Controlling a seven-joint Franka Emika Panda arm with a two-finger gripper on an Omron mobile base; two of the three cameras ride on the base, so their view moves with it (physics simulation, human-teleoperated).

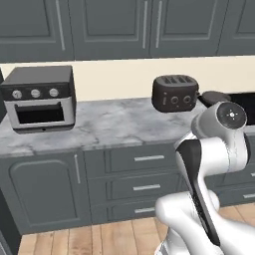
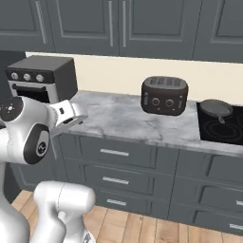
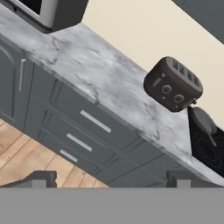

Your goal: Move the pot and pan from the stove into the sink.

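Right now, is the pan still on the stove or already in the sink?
On the stove. The pan lies flat on the black stove, right of the toaster.

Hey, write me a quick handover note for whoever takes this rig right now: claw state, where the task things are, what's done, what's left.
Claw: open, holding nothing, held off the counter in front of the drawers.
Pan: on the stove, to the right of the toaster; its handle points toward the counter's front edge.
Pot and sink: not seen from here.
Done: nothing yet; the pan is untouched.
Left: reach the stove, carry pan and pot to the sink.
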